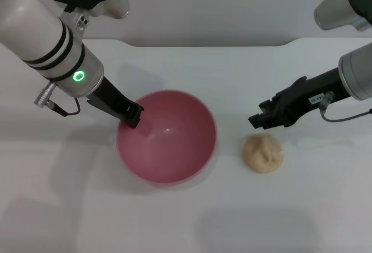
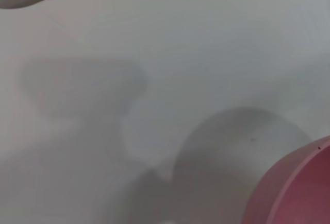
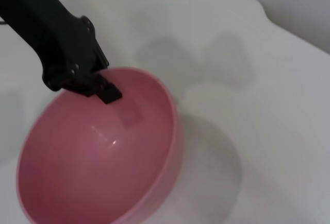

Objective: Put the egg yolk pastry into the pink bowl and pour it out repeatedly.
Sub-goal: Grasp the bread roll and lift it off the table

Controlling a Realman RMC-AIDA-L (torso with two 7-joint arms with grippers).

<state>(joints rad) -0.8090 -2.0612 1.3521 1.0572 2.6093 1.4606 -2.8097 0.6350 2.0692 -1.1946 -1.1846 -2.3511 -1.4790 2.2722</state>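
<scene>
The pink bowl sits left of centre on the white table, and its inside is empty. My left gripper is shut on the bowl's far-left rim, one finger inside the wall. The right wrist view shows that grip on the pink bowl, which is tipped with the held side higher. The left wrist view shows only a curve of the pink bowl. The egg yolk pastry lies on the table just right of the bowl. My right gripper hovers just behind the pastry, nearly shut and holding nothing.
The white table reaches back to a curved rear edge against a grey wall. Bare tabletop lies in front of the bowl and the pastry. Both forearms reach in from the upper corners.
</scene>
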